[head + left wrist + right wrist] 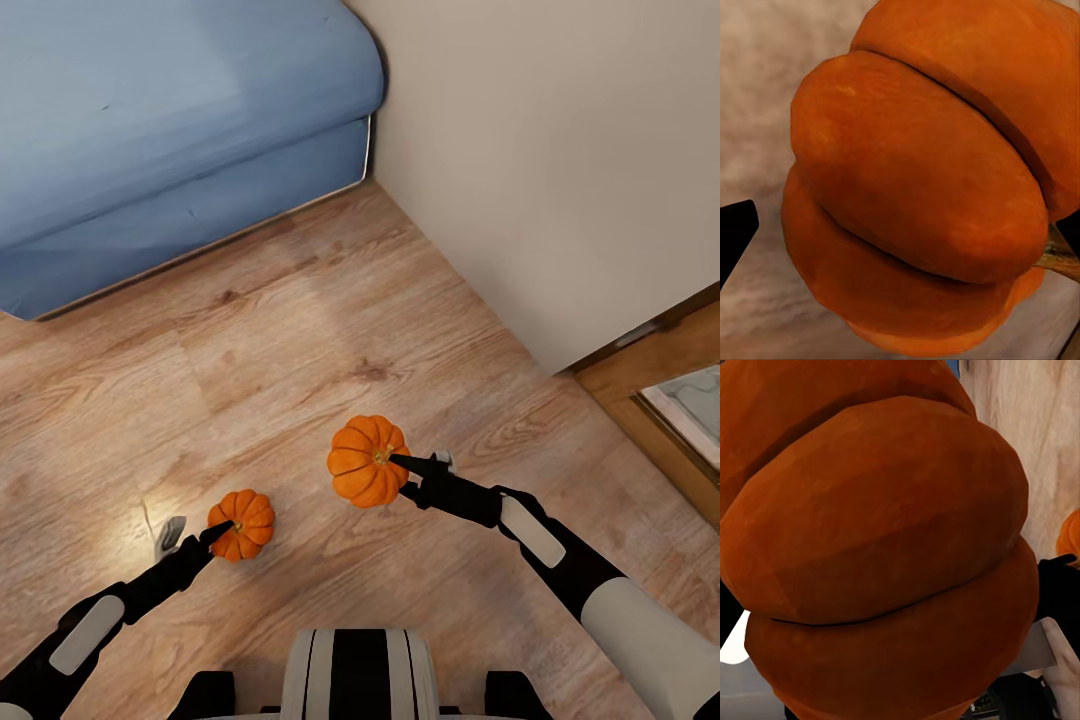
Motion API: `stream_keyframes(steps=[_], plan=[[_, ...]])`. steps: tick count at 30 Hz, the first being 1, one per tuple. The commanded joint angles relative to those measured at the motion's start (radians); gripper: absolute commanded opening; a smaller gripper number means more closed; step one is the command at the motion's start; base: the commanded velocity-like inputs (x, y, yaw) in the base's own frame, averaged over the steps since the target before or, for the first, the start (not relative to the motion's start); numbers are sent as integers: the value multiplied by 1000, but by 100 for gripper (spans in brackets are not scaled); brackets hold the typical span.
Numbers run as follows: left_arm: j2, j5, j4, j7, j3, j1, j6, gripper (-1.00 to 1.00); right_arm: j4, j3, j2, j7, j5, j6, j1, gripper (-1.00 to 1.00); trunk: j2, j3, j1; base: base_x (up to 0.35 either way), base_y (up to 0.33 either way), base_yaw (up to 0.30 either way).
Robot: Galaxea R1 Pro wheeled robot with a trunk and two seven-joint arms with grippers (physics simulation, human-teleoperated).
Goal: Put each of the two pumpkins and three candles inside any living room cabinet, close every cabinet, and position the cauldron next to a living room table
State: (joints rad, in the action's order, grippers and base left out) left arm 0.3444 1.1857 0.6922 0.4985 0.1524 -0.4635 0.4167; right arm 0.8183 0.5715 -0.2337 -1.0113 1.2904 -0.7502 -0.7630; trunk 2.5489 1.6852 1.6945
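I see two ribbed orange pumpkins in the head view, one held above the wooden floor, the other resting on it. My left gripper (207, 536) is open around the smaller-looking pumpkin (243, 524), one black finger lying across its stem. My right gripper (412, 465) is shut on the other pumpkin (364, 460), which hangs higher and closer to the camera. In the left wrist view its pumpkin (915, 187) sits close between black fingertips (735, 232) at the frame edges. The right wrist view has its pumpkin (877, 547) up close, with the other pumpkin (1071, 536) just peeking in beyond it. Candles, cabinet, cauldron and table are out of view.
A blue sofa (170, 130) stands at the back left on the wooden floor (300, 340). A beige wall (560, 160) runs along the right and ends at a wooden door frame (650, 370). My own base (358, 675) shows at the bottom.
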Motion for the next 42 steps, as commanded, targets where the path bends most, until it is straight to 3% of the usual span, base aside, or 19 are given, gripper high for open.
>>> stream_keyframes(steps=[1,33,34,42], plan=[[1,-11,-3,-3,6,0,-2,100,0,4,-1,2,9,-6,-1,-100,0,1,0,0,-7,0],[1,-11,-2,2,8,0,-3,100,-1,4,-1,2,9,-6,-1,-100,0,1,0,0,-37,0],[1,-11,-2,2,8,0,-3,-100,-1,4,-1,2,9,-6,-1,-100,0,1,0,0,0,0],[1,-11,-2,2,9,0,-3,-100,-1,4,-1,2,9,-6,-1,-100,0,1,0,0,0,0]])
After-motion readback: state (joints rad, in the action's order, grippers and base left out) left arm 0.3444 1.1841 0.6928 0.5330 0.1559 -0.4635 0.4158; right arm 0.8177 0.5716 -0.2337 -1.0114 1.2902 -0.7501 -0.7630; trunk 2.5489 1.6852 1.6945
